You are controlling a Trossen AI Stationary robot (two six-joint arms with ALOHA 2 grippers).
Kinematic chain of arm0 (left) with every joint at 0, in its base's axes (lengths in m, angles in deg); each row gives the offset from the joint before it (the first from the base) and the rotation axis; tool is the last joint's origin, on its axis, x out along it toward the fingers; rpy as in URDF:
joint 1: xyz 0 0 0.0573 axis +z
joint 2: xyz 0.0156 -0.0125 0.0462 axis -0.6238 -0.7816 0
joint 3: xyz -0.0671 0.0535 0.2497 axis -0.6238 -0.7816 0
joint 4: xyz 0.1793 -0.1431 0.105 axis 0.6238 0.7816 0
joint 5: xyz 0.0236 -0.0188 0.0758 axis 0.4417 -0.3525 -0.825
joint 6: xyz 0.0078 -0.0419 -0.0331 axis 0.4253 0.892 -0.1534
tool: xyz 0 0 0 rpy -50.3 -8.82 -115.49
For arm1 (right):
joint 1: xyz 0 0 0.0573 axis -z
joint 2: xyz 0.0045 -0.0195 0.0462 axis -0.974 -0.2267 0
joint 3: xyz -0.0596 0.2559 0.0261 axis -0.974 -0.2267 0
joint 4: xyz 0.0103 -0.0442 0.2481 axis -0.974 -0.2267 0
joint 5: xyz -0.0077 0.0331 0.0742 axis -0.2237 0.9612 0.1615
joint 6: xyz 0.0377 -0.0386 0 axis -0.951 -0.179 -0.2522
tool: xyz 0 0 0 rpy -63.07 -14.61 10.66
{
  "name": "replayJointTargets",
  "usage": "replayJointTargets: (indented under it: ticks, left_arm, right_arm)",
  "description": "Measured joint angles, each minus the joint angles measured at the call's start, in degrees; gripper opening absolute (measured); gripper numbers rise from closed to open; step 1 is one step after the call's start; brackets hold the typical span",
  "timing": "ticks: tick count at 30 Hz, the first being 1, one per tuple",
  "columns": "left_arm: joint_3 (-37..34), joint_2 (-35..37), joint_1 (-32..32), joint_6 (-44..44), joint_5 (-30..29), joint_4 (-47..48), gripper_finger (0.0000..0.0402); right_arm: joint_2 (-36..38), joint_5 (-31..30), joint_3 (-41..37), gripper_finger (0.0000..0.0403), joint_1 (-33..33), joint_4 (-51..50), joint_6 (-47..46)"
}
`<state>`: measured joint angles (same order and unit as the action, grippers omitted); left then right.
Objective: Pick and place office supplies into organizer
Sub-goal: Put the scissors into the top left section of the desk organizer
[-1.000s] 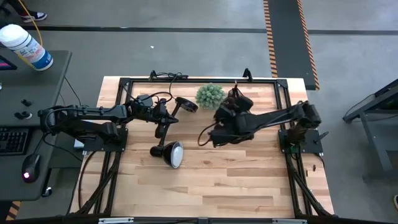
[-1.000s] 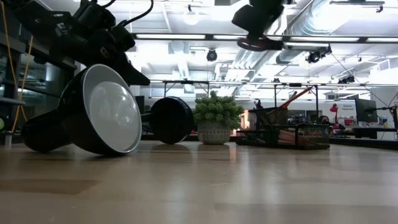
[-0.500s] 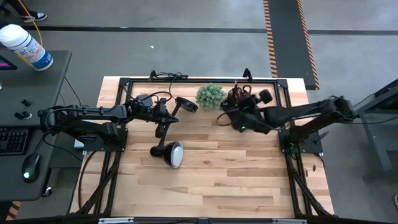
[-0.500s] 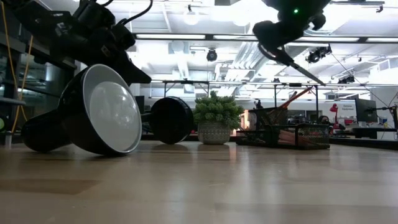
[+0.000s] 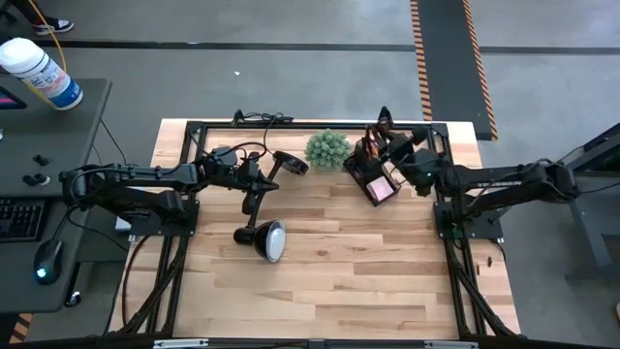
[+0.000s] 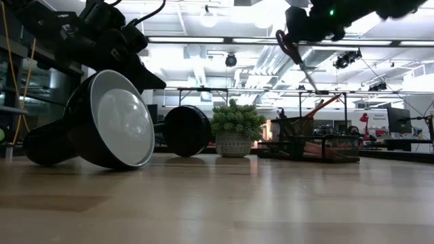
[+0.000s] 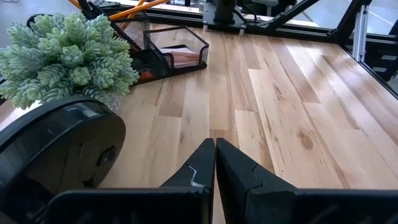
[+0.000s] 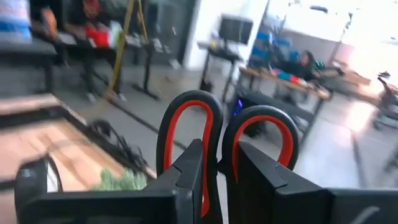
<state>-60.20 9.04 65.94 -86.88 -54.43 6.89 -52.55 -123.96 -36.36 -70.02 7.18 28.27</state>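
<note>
My right gripper (image 5: 397, 158) is high over the organizer (image 5: 373, 174), shut on the red-handled scissors (image 8: 227, 134). The organizer, a dark mesh box at the far right of the table, holds a pink sticky-note pad (image 5: 384, 190) and orange pencils (image 7: 134, 7). My left gripper (image 7: 215, 144) hangs shut with nothing between its fingers, beside the lamp's neck at the far left (image 5: 254, 186). My right gripper pinches the scissors between its two fingers at the narrow part where the two red handle loops meet (image 8: 219, 163). The loops stick out beyond the fingertips. The fingers reach in about level from the table's right. The scissors are lifted clear, a thin blade (image 6: 309, 71) slanting down below the gripper.
A black gooseneck lamp lies with its head (image 5: 267, 239) on the wood and its round base (image 5: 289, 163) near the far edge. A green plant (image 5: 327, 147) stands between lamp base and organizer. Black frame rails (image 5: 291, 124) run along the far edge. Bare wood fills the near half.
My right gripper has carried the scissors from beside the plant toward the table's right and far edges, to above the organizer. It has rolled on the way, so the blade now slants down instead of lying level.
</note>
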Motion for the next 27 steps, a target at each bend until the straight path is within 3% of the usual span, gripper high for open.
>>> replayJointTargets:
  ticks: [5, 10, 27]
  left_arm:
    - [0.00, -0.01, 0.00, 0.00, 0.00, 0.08, 0.0003]
    - [-0.02, -0.02, 0.00, -0.59, 0.00, 0.07, 0.0003]
    - [-0.02, -0.02, -0.02, -1.42, 0.00, 0.07, 0.0003]
  right_arm:
    - [-0.89, 13.58, -6.02, 0.0066, 6.52, 14.89, 1.89]
    - [-2.23, 21.14, -9.58, 0.0066, 11.59, 22.19, -1.60]
    - [-11.28, 28.19, -10.68, 0.0066, 18.11, 29.85, -6.45]
